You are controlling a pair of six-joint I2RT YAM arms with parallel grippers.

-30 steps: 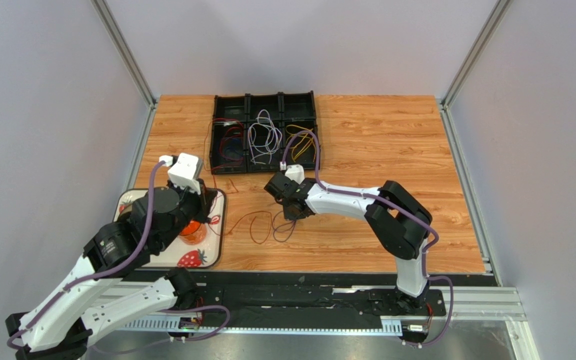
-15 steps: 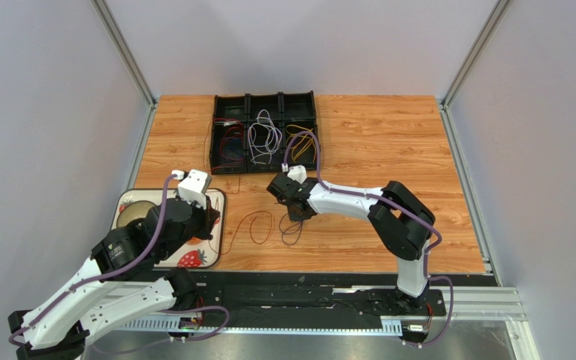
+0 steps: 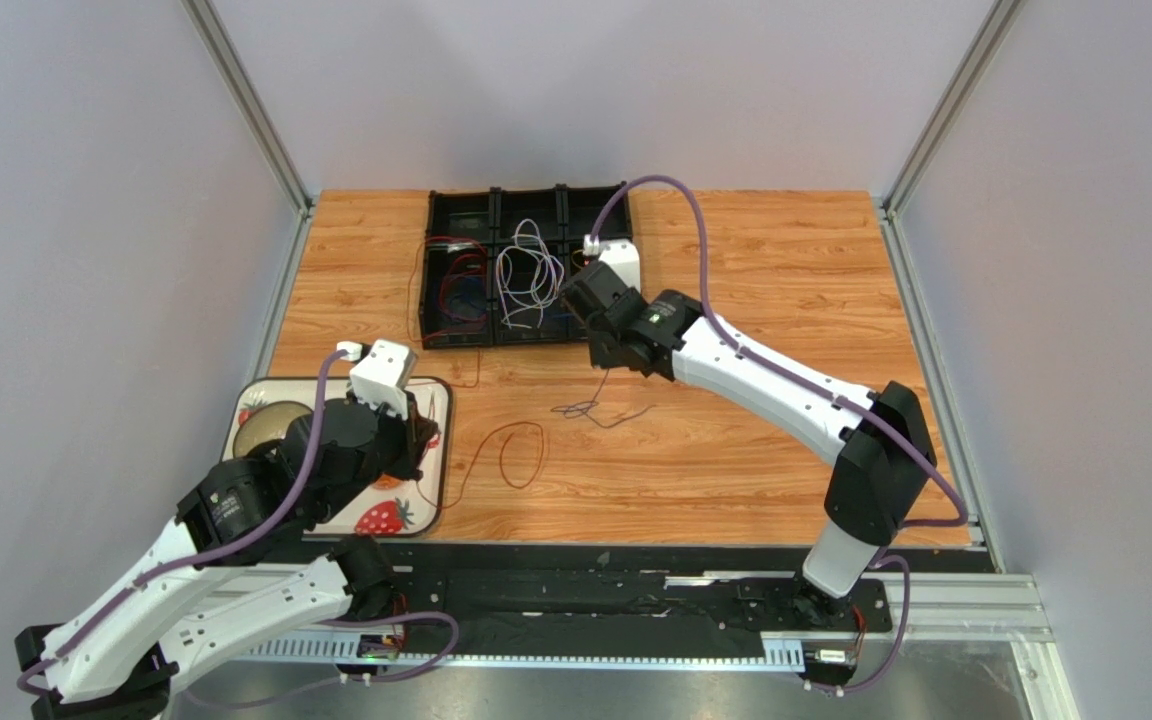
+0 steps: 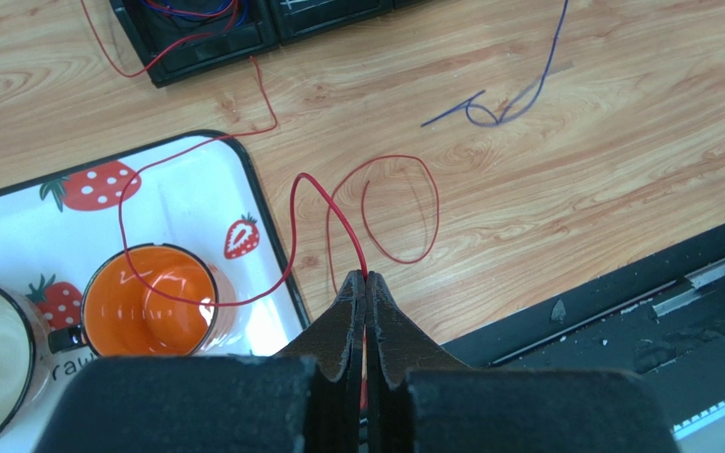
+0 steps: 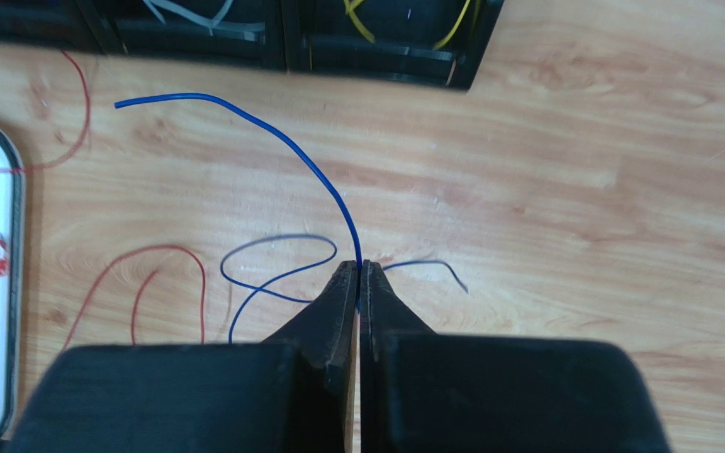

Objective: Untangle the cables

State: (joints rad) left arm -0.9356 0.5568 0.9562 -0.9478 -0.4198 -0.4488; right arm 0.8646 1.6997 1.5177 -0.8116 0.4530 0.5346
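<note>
While the left end effector (image 4: 366,278) pinches the red cable (image 4: 345,231) and the right end effector (image 5: 358,269) grips the blue cable (image 5: 314,170), separation looks done; next, lift the blue cable to the black tray.

The right tool (image 5: 358,278) is closed, its two black fingers pinching the blue cable (image 5: 286,144) at their tips. From the grip the cable arcs up and left to a free end. Another stretch loops on the tabletop (image 5: 574,189) just left of the fingers. A red cable (image 5: 163,250) lies further left. A black tray (image 5: 380,55) at the top holds yellow cables (image 5: 355,17) and a white cable (image 5: 182,11).
</note>
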